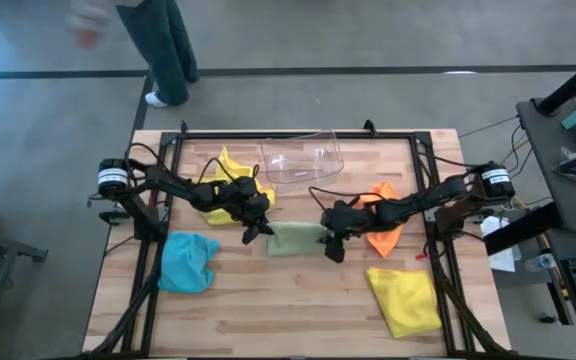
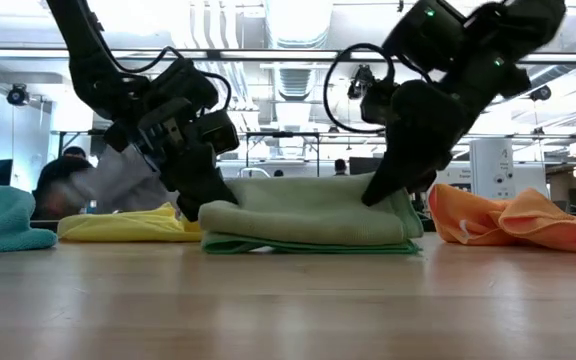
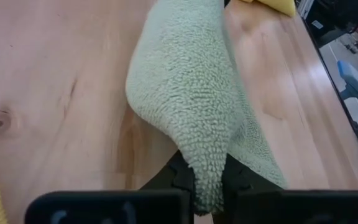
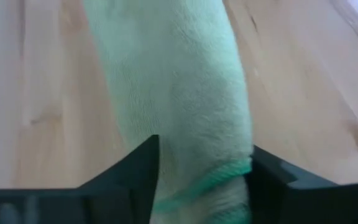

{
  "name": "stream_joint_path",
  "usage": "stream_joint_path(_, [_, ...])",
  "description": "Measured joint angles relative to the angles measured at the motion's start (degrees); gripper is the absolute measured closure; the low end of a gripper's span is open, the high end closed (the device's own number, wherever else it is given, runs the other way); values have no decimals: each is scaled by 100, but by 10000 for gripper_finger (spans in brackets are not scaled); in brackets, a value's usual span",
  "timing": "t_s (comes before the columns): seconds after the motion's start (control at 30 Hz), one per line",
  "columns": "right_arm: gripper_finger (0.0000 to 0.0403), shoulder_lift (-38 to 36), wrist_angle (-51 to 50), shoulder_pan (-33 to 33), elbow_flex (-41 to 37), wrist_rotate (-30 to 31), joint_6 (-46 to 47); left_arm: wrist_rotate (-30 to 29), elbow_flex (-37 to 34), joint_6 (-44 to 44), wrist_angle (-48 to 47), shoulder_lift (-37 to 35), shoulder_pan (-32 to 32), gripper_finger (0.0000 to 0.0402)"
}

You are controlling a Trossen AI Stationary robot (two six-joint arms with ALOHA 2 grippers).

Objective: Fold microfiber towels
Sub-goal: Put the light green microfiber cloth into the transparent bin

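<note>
Room: workshop floor behind my wooden table (image 1: 298, 310); a person's legs (image 1: 168, 50) stand beyond the far edge, and another person (image 2: 63, 185) sits blurred in the low view's background.
Green towel: the pale green towel (image 1: 293, 240) lies folded in a flat bundle mid-table, between both arms.
Left gripper: my left gripper (image 1: 258, 228) sits at the bundle's left end, fingers (image 3: 178, 177) pinched tight on a fold of green cloth.
Right gripper: my right gripper (image 1: 330, 240) is at the right end, fingers (image 4: 138, 168) spread, the cloth lying between them.
Obstacles: a clear plastic bin (image 1: 303, 160) stands just behind the green towel at the far side.
Other towels: one yellow towel (image 1: 226, 190) lies under the left arm, the orange towel (image 1: 383, 225) under the right arm, the blue towel (image 1: 188, 262) near left, a second yellow towel (image 1: 405, 300) near right.
</note>
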Motion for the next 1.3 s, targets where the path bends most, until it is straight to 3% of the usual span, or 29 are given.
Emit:
stream_joint_path(0.23, [162, 4, 1255, 0, -845, -4, 350, -39, -4, 128, 2, 0, -7, 400])
stream_joint_path(0.43, [164, 7, 2434, 0, -1470, -4, 741, -83, 4, 159, 4, 0, -7, 400])
stream_joint_path(0.83, [238, 9, 2730, 0, -1605, 16, 868, -87, 9, 257, 7, 0, -13, 400])
stream_joint_path(1.1, [380, 9, 2741, 0, -1590, 14, 635, -85, 36, 260, 7, -4, -13, 400])
stream_joint_path(1.3, [391, -109, 2662, 0, -1345, 14, 502, 31, 178, 131, -4, -158, -13, 400])
